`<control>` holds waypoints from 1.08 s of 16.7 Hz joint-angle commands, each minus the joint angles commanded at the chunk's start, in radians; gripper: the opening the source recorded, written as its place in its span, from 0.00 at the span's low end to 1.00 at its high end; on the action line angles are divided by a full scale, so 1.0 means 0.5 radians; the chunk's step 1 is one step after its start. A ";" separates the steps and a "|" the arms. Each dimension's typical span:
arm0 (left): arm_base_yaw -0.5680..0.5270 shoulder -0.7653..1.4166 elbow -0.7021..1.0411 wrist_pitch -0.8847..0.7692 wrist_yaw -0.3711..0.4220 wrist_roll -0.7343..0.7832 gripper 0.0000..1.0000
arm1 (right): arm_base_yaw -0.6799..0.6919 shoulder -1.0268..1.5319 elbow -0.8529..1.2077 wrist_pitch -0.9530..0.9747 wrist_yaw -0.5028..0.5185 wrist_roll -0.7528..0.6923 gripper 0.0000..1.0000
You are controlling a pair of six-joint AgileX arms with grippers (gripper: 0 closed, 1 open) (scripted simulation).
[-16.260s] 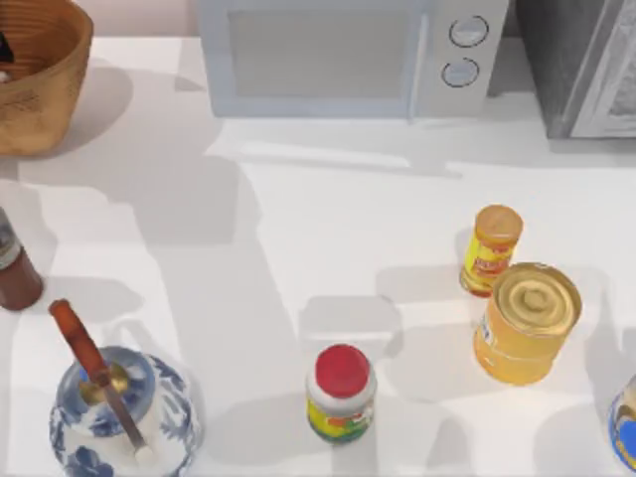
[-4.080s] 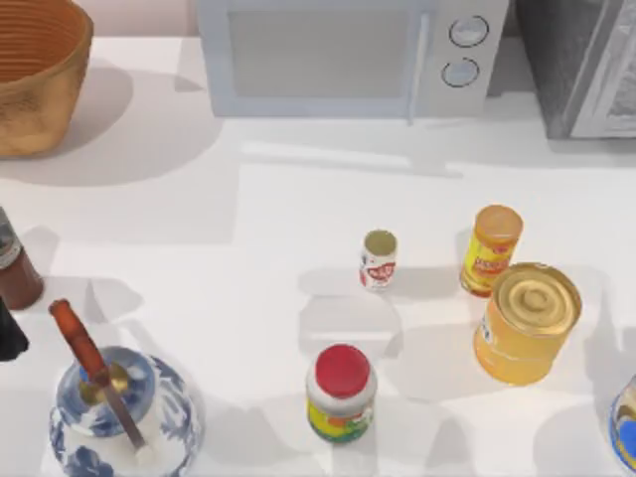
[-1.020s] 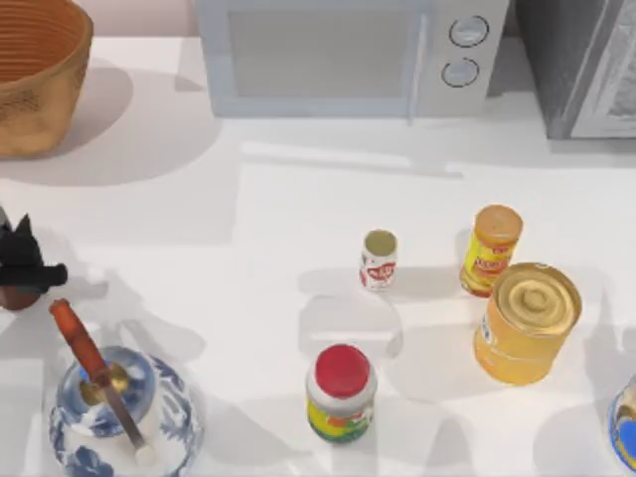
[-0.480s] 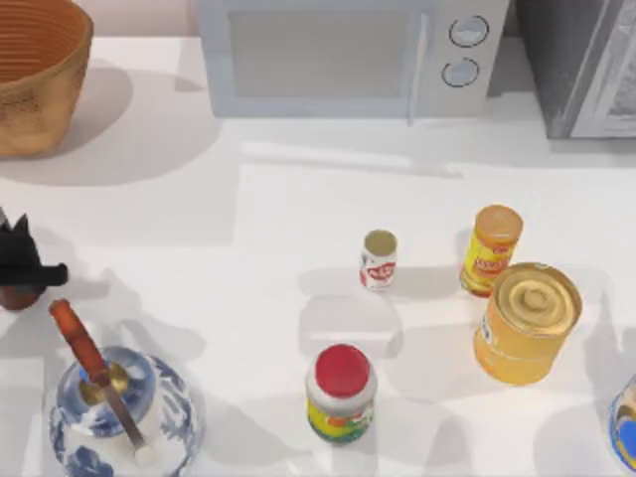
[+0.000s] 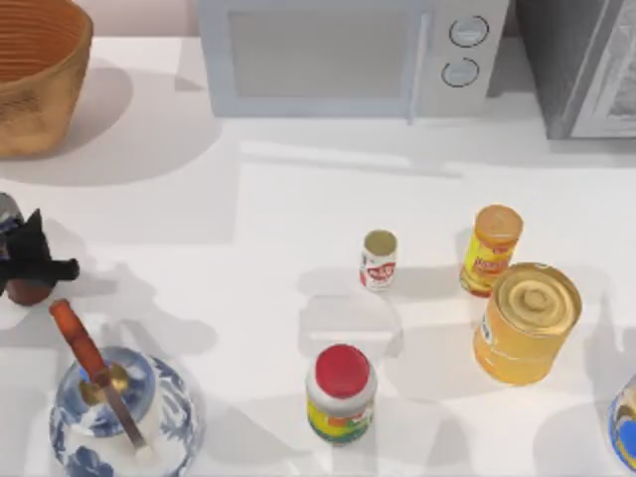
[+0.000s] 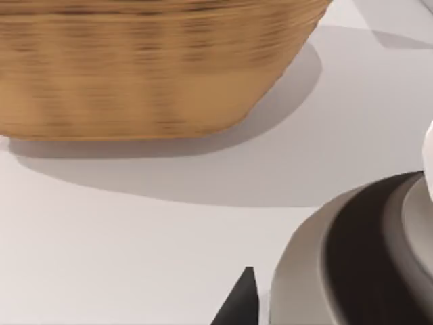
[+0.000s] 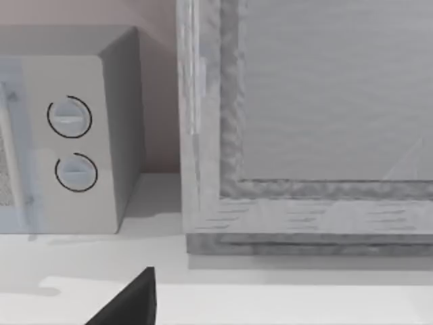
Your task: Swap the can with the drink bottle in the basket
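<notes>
The slim reddish-brown can (image 5: pixel 28 292) stands at the table's left edge, its greyish top (image 5: pixel 6 210) poking out beyond the gripper. My left gripper (image 5: pixel 30 265) is shut around the can's body. In the left wrist view the can (image 6: pixel 358 264) looms close, with the wicker basket (image 6: pixel 135 68) behind it. The basket (image 5: pixel 35 70) sits in the far left corner, and nothing shows inside it. The tiny white drink bottle (image 5: pixel 379 259) with a red label stands upright mid-table. A dark part of my right gripper (image 7: pixel 128 306) faces the microwave.
A blue-white vase (image 5: pixel 119 412) with a brown-handled tool stands just in front of the can. A red-lidded jar (image 5: pixel 341 393), an orange bottle (image 5: pixel 491 248) and a wide golden tin (image 5: pixel 528 320) stand to the right. A microwave (image 5: pixel 348 55) lines the back.
My left gripper closed in on the can from the left edge, and the two have now shifted slightly right and away from the front. The drink bottle has stayed put.
</notes>
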 joint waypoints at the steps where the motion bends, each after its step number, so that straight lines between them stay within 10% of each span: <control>1: -0.053 0.002 0.056 -0.063 0.028 -0.009 0.00 | 0.000 0.000 0.000 0.000 0.000 0.000 1.00; 9: -0.397 -0.099 1.187 -1.274 0.173 -0.157 0.00 | 0.000 0.000 0.000 0.000 0.000 0.000 1.00; 18: 0.142 0.001 2.513 -2.502 0.125 0.025 0.00 | 0.000 0.000 0.000 0.000 0.000 0.000 1.00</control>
